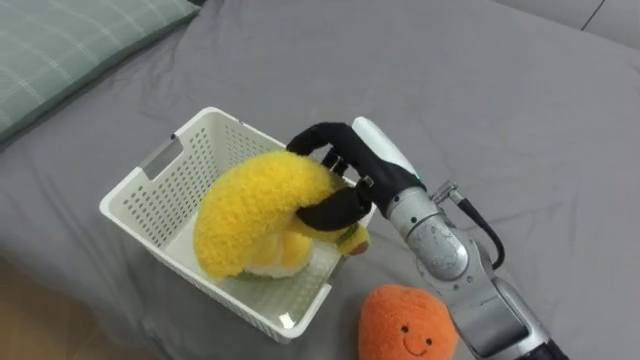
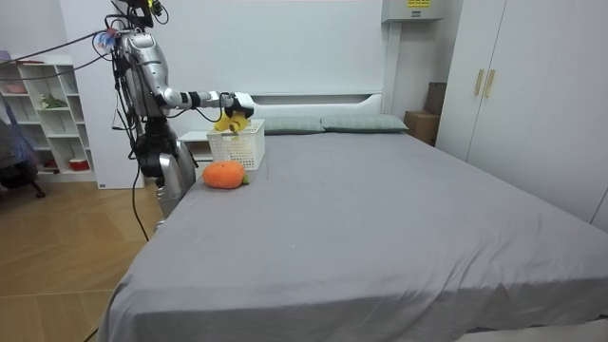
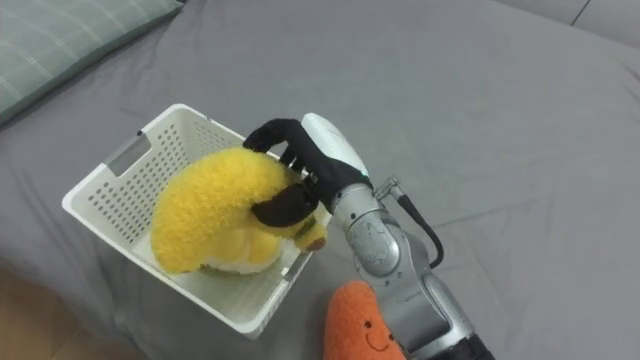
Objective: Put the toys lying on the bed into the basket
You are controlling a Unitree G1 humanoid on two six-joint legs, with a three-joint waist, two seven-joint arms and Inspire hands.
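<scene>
Left eye view: right hand (image 1: 372,160) on fluffy yellow banana-shaped plush toy (image 1: 245,210). Dark fingers (image 1: 318,137) curled over its upper edge, thumb hooked under from the near side; partly open, and opening. Back of hand white and glossy, forearm bare metal.

Plush toy mostly inside white perforated plastic basket (image 1: 150,190), arched, one end poking over the right rim beside the hand. Paler cream patch below the yellow arc; cannot tell whether same toy or another.

Basket rectangular, lattice walls, slot handle in the far short wall, set on smooth grey bed sheet (image 1: 500,90).

Round orange plush toy (image 1: 405,322) with small stitched face on the sheet just beside the basket's near right corner, below the forearm, cut off by the bottom edge.

Pale green checked pillow (image 1: 60,45) at top left, partly out of frame.

Room view: robot standing at the bed's side on the room view's left, right arm stretched level over the basket near the head end.
</scene>
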